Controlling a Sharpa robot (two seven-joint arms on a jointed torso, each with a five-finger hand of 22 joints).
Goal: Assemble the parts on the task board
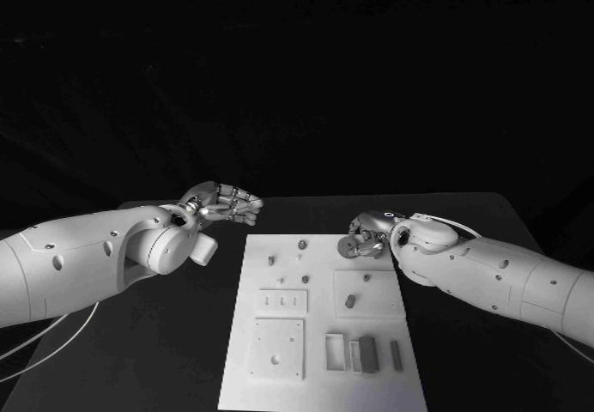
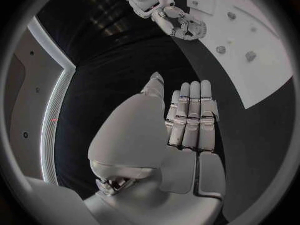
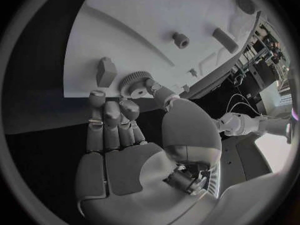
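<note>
We are gripping a gear (image 3: 132, 81) in our right hand (image 1: 366, 237) on the task board (image 1: 324, 378), our left hand (image 1: 221, 206) idling released, most parts seemingly unassembled.

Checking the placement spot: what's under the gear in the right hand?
The gear, pinched by the right hand, rests on the task board at its edge. The board directly beneath is hidden by the gear.

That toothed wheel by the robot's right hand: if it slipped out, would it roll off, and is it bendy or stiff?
The gear, pinched in the right hand, looks stiff: its teeth stand crisp and even. Being round, it might roll if it landed on edge, but a flat disc probably tips over onto the task board. The teeth likely help the fingers grip it.
</note>
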